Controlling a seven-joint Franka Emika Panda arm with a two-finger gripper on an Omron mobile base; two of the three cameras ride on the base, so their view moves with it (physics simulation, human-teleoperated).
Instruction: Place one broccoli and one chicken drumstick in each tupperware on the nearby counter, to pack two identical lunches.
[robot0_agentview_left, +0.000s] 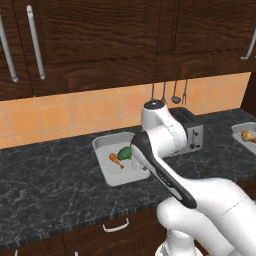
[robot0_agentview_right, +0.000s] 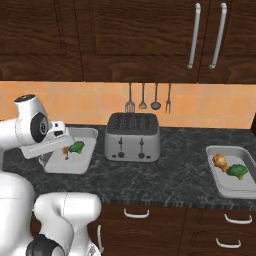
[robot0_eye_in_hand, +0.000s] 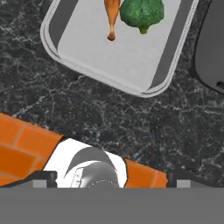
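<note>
Open tool (robot0_eye_in_hand: 109, 183) above tupperware (robot0_eye_in_hand: 65, 48) holding broccoli (robot0_eye_in_hand: 142, 13), drumstick (robot0_eye_in_hand: 112, 17).

Legible text, labels, brands, numbers, signs: none. The silver four-slot metal toaster (robot0_agentview_right: 132, 136) carries small dark front controls with no readable marking. The pale grey rectangular plastic tupperware (robot0_eye_in_hand: 122, 48) is plain inside and along its rim, the black-and-grey marbled stone counter (robot0_agentview_left: 45, 185) shows veining alone, and the dark wood wall cabinets (robot0_agentview_right: 100, 35) bear no lettering.
</note>
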